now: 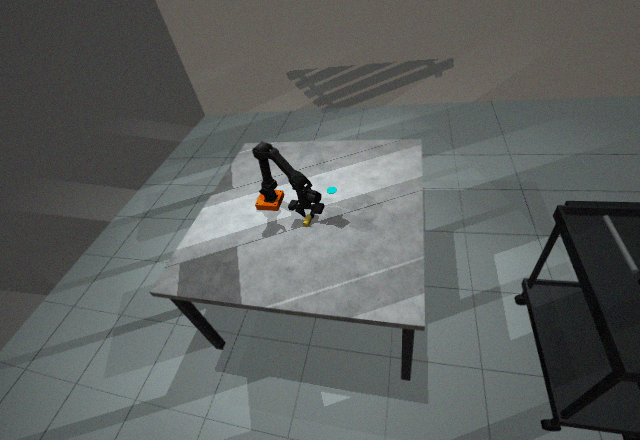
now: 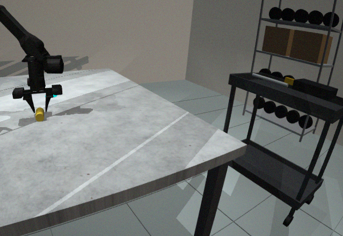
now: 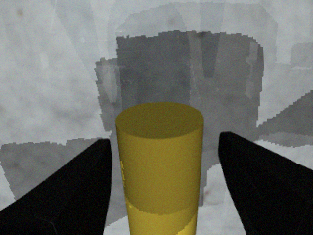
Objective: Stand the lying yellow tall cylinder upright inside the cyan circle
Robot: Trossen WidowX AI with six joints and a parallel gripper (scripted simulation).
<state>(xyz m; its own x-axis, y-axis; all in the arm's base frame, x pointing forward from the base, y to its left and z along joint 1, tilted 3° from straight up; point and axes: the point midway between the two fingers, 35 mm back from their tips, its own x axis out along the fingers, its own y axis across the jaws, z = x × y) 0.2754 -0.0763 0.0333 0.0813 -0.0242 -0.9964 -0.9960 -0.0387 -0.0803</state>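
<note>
The yellow tall cylinder (image 1: 307,221) (image 2: 39,115) (image 3: 161,176) lies on its side on the table. My gripper (image 1: 308,214) (image 2: 40,111) (image 3: 165,146) points down over it and is open, one finger on each side. In the wrist view a gap shows between the cylinder and each finger, wider on the right. The cyan circle (image 1: 331,190) (image 2: 54,95) lies flat on the table, behind and to the right of the cylinder in the top view. In the exterior view the gripper hides much of it. It is outside the wrist view.
The arm's orange base (image 1: 268,201) stands on the grey table (image 1: 361,270), left of the cylinder in the top view. A dark cart (image 1: 584,290) (image 2: 276,91) stands on the floor off the table's right side. A shelf rack (image 2: 297,24) stands beyond the cart.
</note>
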